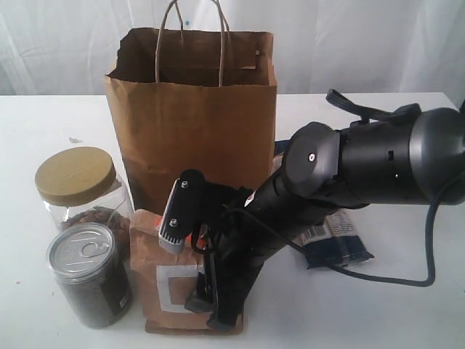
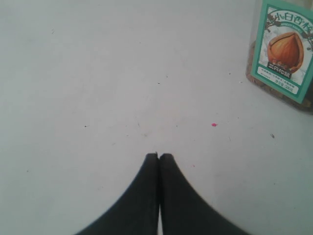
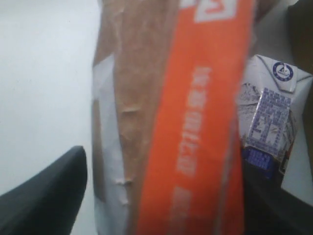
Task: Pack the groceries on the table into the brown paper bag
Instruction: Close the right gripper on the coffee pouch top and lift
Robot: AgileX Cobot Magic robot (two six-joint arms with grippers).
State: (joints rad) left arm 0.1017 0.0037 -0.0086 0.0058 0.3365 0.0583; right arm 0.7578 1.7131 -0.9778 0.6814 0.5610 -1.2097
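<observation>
- Straddling the brown pouch (image 1: 154, 251) with the right gripper (image 3: 164, 161): spread wide, one finger visibly clear of the pouch's side, nothing clamped yet.
- Pouch upright by the near edge of the table (image 1: 43, 123), about mid-width, just in front of the brown paper bag (image 1: 192, 123), itself further back toward the far edge.
- Best closed squarely across the pouch's flat faces, below the top fold; then, probably, lifted straight up past the bag's ragged rim before crossing over, minding the cord handles.
- Left gripper (image 2: 159, 156): pressed shut, empty, above bare table.
- Shown best by the right wrist view: an orange band down the pouch and a small white-blue carton (image 3: 271, 122) just beside it, both partly hidden in the exterior view.
- Shown only by the left wrist view: a hazelnut-label jar (image 2: 283, 49); whether the gold-lidded clear jar (image 1: 76, 174) or the silver pull-tab dark jar (image 1: 91, 276), impossible to tell.
</observation>
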